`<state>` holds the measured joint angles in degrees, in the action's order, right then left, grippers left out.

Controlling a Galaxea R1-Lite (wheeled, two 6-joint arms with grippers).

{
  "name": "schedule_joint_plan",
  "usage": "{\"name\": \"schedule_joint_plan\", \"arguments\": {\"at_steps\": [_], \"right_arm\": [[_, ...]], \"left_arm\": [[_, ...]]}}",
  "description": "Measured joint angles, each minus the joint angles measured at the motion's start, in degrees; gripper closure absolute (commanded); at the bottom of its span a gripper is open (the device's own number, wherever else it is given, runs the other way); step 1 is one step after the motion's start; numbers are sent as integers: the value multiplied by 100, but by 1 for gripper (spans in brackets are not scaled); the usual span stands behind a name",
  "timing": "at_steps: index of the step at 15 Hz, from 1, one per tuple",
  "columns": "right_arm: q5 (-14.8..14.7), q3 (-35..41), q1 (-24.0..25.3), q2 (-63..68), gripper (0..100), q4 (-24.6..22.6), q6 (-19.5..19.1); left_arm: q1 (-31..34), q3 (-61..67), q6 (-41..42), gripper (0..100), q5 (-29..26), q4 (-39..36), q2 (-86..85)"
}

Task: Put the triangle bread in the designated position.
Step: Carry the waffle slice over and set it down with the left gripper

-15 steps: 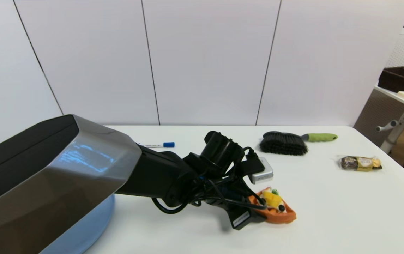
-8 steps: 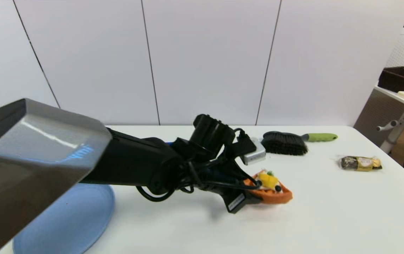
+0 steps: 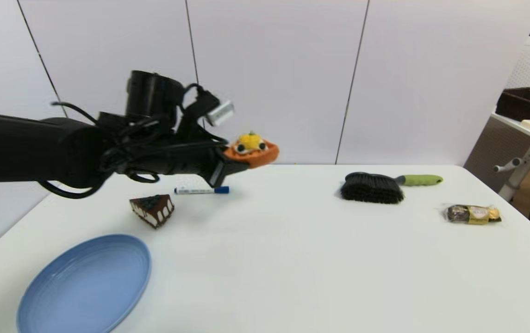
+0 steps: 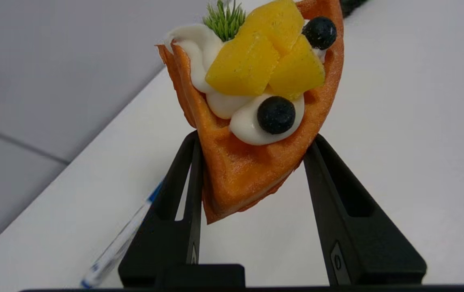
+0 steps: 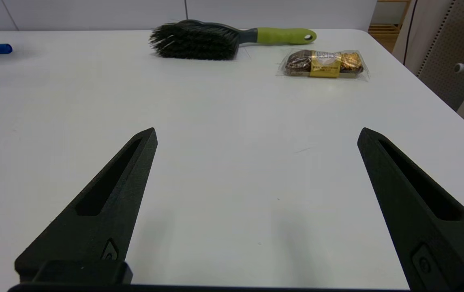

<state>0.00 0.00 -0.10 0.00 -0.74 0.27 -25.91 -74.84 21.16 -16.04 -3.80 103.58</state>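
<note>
The triangle bread [image 3: 252,150], an orange wedge with white cream, yellow fruit, dark berries and a green sprig, hangs high above the table's far left part. My left gripper [image 3: 230,159] is shut on its narrow end; the left wrist view shows the bread [image 4: 252,121] pinched between both black fingers [image 4: 183,190]. A blue plate [image 3: 86,284] lies at the table's near left corner, well below and nearer than the bread. My right gripper [image 5: 256,138] stays open over bare table on the right side, out of the head view.
A brown chocolate-drip cake slice [image 3: 152,209] sits beyond the plate, with a blue-capped marker [image 3: 202,190] behind it. A black brush with a green handle [image 3: 385,185] and a wrapped chocolate pack [image 3: 473,214] lie at the right. A side table stands at the far right.
My left arm has lifted the bread from the table's middle and carried it up and to the left. The cake slice and the whole plate have come into sight.
</note>
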Motion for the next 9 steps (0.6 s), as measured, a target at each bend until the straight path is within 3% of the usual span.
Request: {"name": "schedule_joint_plan", "arguments": {"at_steps": [9], "right_arm": [[-2, 0, 0, 0, 0, -2, 0]], "left_arm": [[3402, 579, -48, 100, 11, 48, -785]]}}
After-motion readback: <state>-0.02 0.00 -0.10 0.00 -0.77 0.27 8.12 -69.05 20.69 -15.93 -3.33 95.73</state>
